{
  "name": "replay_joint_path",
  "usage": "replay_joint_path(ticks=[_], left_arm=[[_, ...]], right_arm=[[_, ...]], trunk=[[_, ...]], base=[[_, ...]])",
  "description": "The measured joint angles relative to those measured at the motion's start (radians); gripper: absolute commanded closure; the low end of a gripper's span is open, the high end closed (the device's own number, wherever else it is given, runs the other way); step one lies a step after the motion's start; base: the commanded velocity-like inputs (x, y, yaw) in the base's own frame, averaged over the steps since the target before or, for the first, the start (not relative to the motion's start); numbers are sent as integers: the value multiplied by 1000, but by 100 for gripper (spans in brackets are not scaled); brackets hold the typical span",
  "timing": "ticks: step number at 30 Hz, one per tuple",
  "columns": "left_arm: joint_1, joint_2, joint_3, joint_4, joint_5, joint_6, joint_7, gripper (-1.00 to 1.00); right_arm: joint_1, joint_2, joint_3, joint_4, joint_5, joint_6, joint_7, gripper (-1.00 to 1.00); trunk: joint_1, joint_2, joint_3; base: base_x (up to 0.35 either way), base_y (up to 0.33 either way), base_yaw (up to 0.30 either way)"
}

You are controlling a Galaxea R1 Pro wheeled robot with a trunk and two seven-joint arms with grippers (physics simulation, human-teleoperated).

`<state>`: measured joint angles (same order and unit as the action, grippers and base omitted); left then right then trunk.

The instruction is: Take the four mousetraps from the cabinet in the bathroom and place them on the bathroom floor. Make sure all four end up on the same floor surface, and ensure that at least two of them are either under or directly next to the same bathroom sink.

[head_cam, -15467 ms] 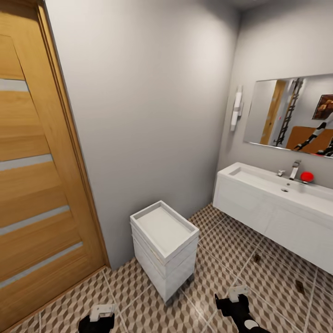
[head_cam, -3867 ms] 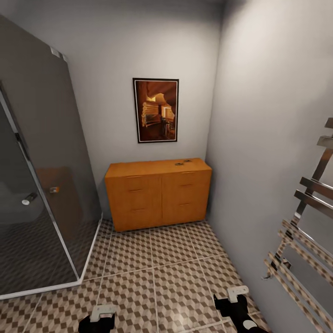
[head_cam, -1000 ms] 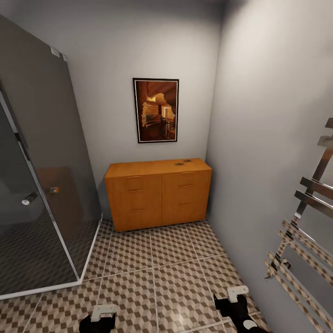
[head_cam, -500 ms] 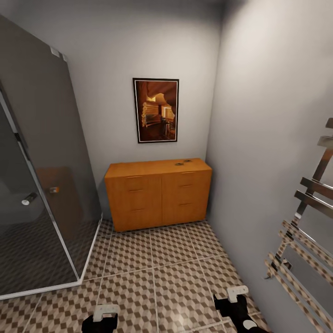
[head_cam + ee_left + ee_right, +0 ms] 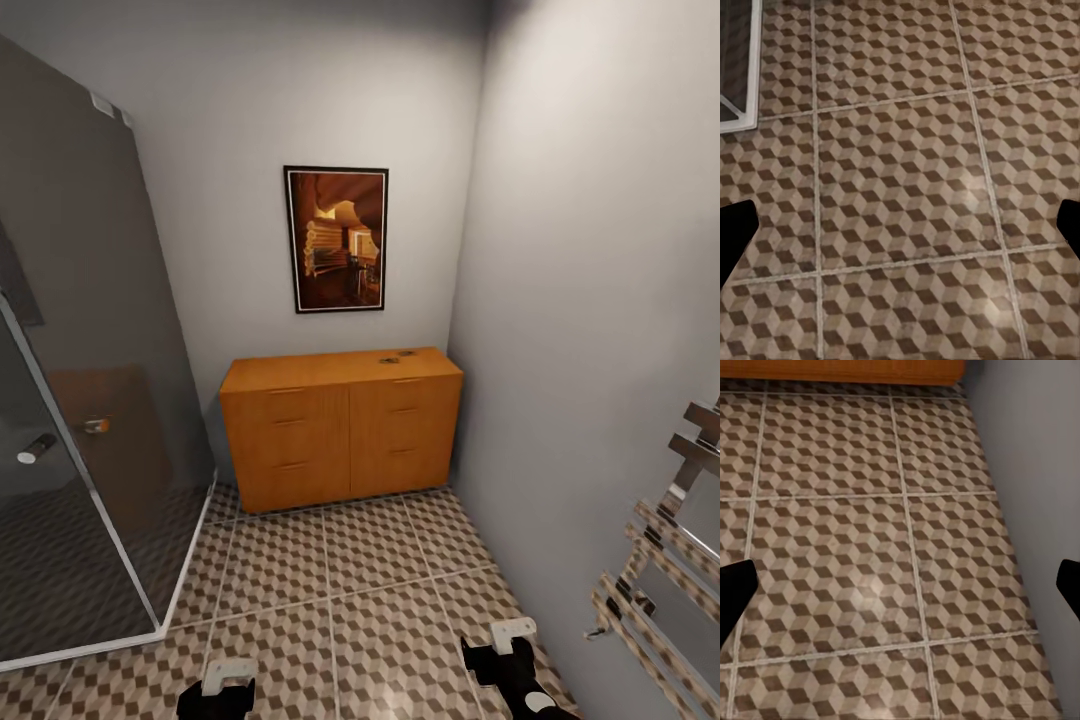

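Left gripper and right gripper: jaws spread wide, empty, above bathroom floor; cabinet ahead.

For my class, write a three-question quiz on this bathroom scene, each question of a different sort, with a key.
1. True or false: two small dark items lie on top of the cabinet, toward its right end.
2. Multiple choice: what hangs on the wall above the cabinet? A) a mirror B) a framed picture C) a shelf
3. Fill in: both the left gripper and the right gripper point down at the patterned ____.

Key: 1 true, the two small items are too small to identify further; 2 B; 3 floor.
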<state>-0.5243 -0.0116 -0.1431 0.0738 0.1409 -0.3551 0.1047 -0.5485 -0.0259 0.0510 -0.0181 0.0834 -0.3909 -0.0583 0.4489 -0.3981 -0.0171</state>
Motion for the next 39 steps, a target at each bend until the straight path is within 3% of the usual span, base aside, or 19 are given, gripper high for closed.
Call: replay_joint_path(ticks=[15, 31, 39], left_arm=[[0, 0, 0, 0, 0, 0, 0, -100], [0, 0, 0, 0, 0, 0, 0, -100], [0, 0, 0, 0, 0, 0, 0, -100]], right_arm=[[0, 0, 0, 0, 0, 0, 1, -100], [0, 1, 0, 0, 0, 0, -3, -100], [0, 2, 0, 1, 0, 0, -4, -100]], trunk=[[0, 0, 0], [0, 0, 0], [0, 0, 0]], base=[[271, -7, 0], [225, -165, 1], [173, -177, 156]])
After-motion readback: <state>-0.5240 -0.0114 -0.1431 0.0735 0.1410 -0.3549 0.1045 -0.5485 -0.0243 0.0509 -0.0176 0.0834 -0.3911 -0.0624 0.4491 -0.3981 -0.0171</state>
